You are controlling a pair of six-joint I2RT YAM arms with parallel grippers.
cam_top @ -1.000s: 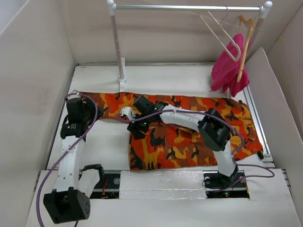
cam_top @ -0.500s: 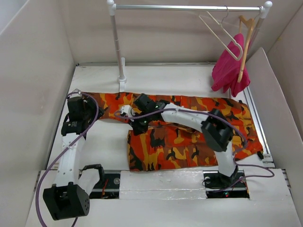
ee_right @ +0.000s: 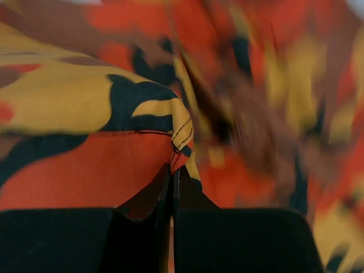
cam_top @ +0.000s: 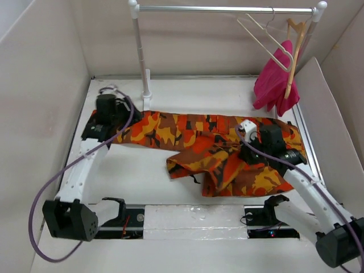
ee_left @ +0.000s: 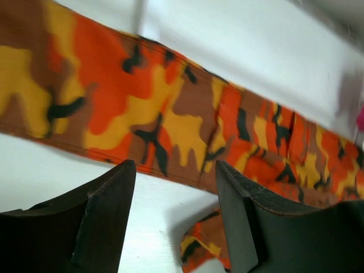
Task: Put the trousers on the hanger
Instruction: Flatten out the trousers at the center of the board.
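Your right gripper [ee_right: 172,176] has swung back from mid-table to the right side. Its jaws are clamped on a fold of the trousers [cam_top: 193,136]. The near leg has come with it and now lies bunched and doubled over the far leg, not flat as before. Your left gripper [ee_left: 173,170] has moved up and back, over the far leg. Its jaws are apart with nothing in them, well above the cloth. The trousers are mostly down on the table [cam_top: 131,170], with the fold in your right gripper lifted clear. The cream hanger [cam_top: 266,41] hangs on the rail [cam_top: 216,9], beside the pink garment [cam_top: 276,82], well apart from both arms. This reads as the folding step, doubling the legs so they can drape over the hanger bar. Hanger pick-up is not yet begun.
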